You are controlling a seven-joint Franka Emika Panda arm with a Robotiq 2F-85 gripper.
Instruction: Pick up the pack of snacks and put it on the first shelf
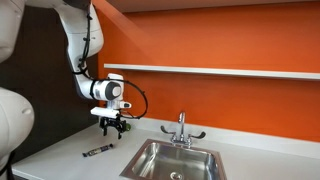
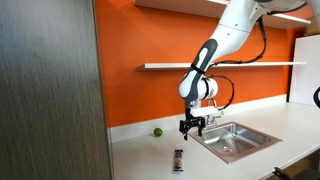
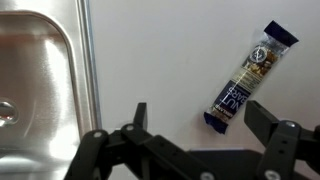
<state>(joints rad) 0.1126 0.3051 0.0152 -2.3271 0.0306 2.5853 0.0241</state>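
Gripper (image 1: 113,126) hangs over the counter (image 1: 60,150), jaws spread, empty. Pack (image 3: 250,75) lies flat below it, off toward one finger, untouched. Sink (image 3: 35,80) on the opposite side. Shelf (image 1: 210,70) well above.

Pack of snacks (image 1: 96,150) on counter (image 1: 62,138) — sink (image 1: 160,160) beside, shelf (image 1: 220,70) above

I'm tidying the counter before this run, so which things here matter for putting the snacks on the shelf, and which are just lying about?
For the job: pack of snacks, first shelf.
Just there: green ball, sink, faucet.
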